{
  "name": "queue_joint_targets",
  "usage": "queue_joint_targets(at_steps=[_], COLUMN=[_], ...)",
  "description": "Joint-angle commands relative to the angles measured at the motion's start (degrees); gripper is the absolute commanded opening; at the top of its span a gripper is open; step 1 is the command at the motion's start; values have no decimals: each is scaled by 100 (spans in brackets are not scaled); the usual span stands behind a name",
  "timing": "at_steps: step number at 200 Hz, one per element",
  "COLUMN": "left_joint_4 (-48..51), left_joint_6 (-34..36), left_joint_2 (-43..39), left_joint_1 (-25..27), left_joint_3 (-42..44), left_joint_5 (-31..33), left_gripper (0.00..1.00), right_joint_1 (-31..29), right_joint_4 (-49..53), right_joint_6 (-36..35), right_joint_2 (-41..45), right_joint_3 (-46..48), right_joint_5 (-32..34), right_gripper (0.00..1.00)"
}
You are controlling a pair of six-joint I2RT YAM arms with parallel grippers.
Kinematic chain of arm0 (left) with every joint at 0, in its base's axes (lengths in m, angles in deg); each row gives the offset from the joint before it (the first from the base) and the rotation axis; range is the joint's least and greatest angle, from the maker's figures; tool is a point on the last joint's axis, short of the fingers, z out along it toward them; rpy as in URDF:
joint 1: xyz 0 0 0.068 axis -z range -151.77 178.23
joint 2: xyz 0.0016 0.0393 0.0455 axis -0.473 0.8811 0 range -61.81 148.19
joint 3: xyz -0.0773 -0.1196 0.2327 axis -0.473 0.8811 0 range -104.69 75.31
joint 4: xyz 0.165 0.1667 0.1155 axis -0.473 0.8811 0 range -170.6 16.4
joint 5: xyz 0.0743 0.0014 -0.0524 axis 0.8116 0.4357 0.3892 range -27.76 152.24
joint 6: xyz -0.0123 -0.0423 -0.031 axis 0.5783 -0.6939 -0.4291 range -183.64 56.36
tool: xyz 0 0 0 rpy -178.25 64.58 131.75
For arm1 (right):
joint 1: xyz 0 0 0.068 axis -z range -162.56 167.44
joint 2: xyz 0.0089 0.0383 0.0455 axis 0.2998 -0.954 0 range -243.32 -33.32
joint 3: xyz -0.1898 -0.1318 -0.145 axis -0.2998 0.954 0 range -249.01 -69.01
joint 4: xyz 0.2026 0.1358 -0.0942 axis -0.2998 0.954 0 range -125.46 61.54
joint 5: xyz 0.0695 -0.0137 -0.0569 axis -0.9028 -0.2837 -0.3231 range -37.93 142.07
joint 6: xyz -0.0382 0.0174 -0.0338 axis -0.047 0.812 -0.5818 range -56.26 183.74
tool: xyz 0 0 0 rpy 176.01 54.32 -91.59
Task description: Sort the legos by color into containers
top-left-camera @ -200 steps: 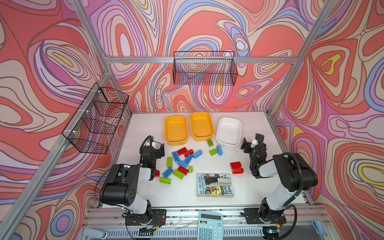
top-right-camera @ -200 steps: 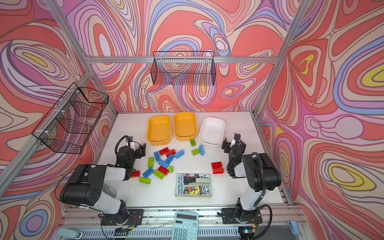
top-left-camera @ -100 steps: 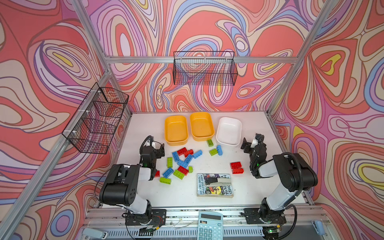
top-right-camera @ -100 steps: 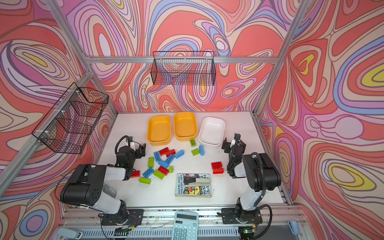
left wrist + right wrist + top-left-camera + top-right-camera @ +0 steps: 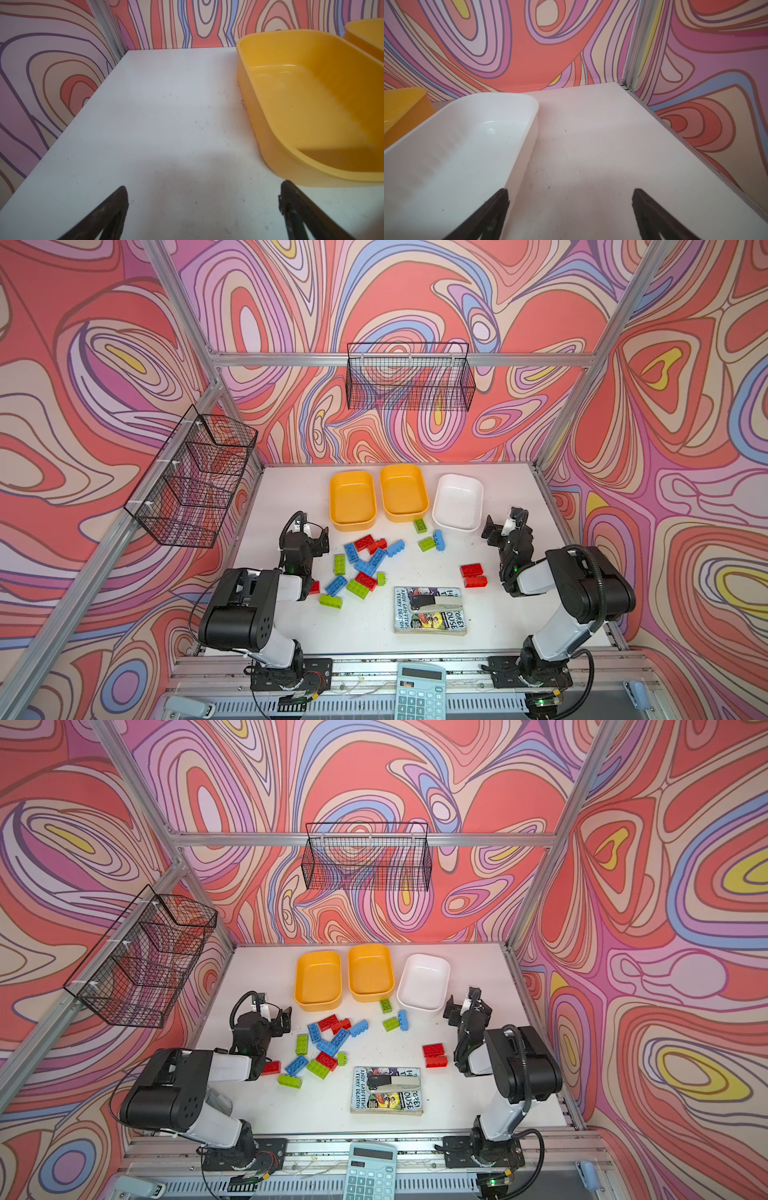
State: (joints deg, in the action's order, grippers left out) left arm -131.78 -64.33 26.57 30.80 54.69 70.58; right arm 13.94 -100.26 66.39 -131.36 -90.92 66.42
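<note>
Left gripper spread wide, gripping nothing, beside an orange tub; right gripper likewise (near the white tub). The bricks lie scattered on the table before the tubs.

Red, blue, green legos lie scattered before three empty containers.

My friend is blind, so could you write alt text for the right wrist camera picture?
An empty white tub sits on a white table, close to the wide-open black fingertips of the right gripper. An orange-yellow tub peeks in past it, before swirly pink-and-red walls.
</note>
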Motion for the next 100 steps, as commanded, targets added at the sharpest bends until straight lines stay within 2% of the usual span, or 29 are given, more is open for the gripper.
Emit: queue_joint_targets(at_steps=[1,100], left_joint_4=[-33,30], left_joint_6=[-11,-11], left_joint_2=[2,17], left_joint_1=[-37,-37], left_joint_3=[-82,-113], left_joint_5=[-43,-52], left_gripper=[100,100], right_joint_1=[-10,-6], right_joint_4=[-143,-68], right_joint_6=[-9,-2], right_joint_2=[22,11], right_joint_3=[38,-6], right_joint_5=[57,58], right_gripper=[98,98])
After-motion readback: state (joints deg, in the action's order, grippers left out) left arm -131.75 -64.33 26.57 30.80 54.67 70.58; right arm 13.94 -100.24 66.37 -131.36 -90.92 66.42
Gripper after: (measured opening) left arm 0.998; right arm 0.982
